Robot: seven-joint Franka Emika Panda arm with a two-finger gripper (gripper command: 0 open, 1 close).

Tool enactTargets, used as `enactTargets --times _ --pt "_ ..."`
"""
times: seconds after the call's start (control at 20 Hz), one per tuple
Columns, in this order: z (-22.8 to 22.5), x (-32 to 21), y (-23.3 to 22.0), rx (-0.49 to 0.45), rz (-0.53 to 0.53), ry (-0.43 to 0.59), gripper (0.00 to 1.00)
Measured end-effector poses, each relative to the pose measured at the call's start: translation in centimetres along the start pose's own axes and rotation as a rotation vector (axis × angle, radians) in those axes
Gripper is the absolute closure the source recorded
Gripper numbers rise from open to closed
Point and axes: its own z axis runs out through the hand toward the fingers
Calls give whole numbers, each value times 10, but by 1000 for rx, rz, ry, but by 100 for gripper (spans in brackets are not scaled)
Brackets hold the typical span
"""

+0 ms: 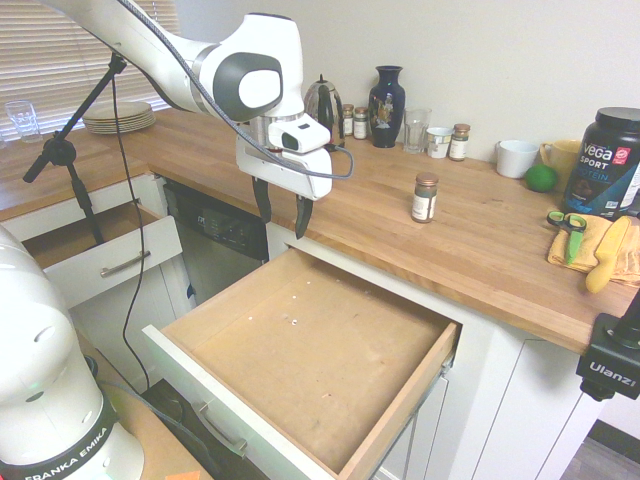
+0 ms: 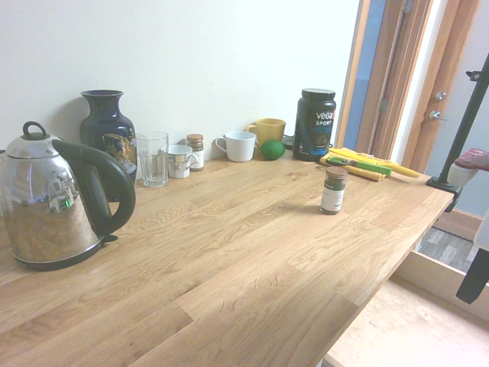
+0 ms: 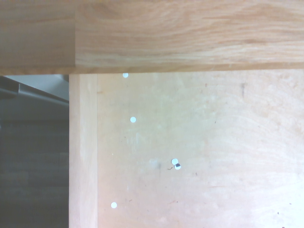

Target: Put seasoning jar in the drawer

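Observation:
The seasoning jar (image 1: 425,197) (image 2: 333,189), glass with a brown lid and a pale label, stands upright on the wooden counter, a little back from its front edge. Below that edge the drawer (image 1: 320,360) (image 2: 416,325) is pulled wide open, and its light-brown bottom (image 3: 204,152) is bare. My gripper (image 1: 282,222) hangs open over the drawer's back left corner, at counter-edge height and well to the left of the jar. Nothing is between its fingers. One dark finger (image 2: 475,277) shows at the right edge of the second exterior view.
Along the wall stand a kettle (image 2: 53,206), a dark vase (image 1: 386,106), a glass (image 2: 153,158), mugs (image 1: 517,157), small jars (image 1: 459,142), a lime (image 1: 541,178) and the black Vega tub (image 1: 605,162). Scissors lie on a yellow cloth (image 1: 590,245). A smaller drawer (image 1: 100,255) is open at left.

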Motion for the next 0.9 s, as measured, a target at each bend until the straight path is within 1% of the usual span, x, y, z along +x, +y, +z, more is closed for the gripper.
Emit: enactTargets --times 0.4,0.55,0.9 --pt "-4 10 -1 -1 -15 29 0" --pt "-7 32 -1 3 -7 33 0" --pt "-8 103 5 7 37 24 0"
